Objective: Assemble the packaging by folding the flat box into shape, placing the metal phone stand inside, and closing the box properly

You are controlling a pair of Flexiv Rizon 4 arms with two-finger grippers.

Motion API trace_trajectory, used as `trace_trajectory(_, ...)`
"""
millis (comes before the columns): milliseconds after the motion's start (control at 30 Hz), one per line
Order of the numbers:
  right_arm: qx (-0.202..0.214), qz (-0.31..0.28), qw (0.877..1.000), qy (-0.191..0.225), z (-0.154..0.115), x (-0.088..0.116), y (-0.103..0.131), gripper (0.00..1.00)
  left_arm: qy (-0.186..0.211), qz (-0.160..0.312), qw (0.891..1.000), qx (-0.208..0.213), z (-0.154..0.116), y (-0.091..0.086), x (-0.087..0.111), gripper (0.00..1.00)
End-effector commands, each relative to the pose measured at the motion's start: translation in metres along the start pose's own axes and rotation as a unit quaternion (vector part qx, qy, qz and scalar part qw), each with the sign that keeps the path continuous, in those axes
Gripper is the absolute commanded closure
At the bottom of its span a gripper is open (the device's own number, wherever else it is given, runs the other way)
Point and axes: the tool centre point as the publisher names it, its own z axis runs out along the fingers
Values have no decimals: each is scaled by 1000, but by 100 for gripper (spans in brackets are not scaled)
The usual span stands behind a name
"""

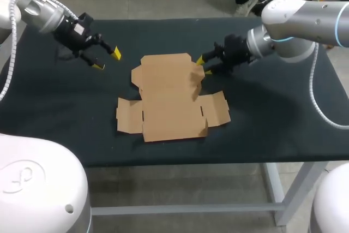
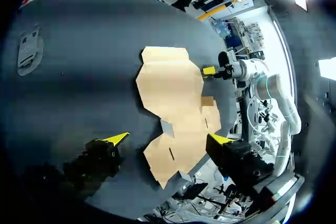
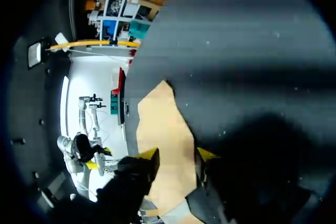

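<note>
Head view: box (image 1: 169, 99) lies flat in the middle of the table (image 1: 272, 129); left gripper (image 1: 107, 59) hangs off its far-left corner, right gripper (image 1: 203, 65) at its far-right edge.
Left wrist view: 2 fingers (image 2: 116, 138) wide apart, holding nothing; box ahead of them, right gripper at its edge.
Right wrist view: 2 fingers (image 3: 149, 155) apart, box's edge seen between them, not clamped.

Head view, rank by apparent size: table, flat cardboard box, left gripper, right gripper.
1. black table
2. flat cardboard box
3. left gripper and right gripper: these look about alike, and the right one is partly lost against dark cloth, so I am not ranking them.
</note>
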Motion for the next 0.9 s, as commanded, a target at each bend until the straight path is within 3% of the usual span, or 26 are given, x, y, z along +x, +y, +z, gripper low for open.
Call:
trace_trajectory(33, 10, 2, 1000, 17, 7, -8, 3, 54, 3, 0, 1000, -2, -1, 1, -3, 0)
trace_trajectory(700, 13, 10, 999, 47, 32, -5, 3, 58, 6, -1, 1000, -1, -5, 6, -8, 0)
trace_trajectory(833, 10, 3, 998, 62, 35, -3, 0, 66, 6, 0, 1000, -4, -5, 7, -8, 0)
trace_trajectory(900, 5, -3, 997, 71, 33, 0, -1, 83, 6, 1, 1000, -5, -5, 7, -7, 0)
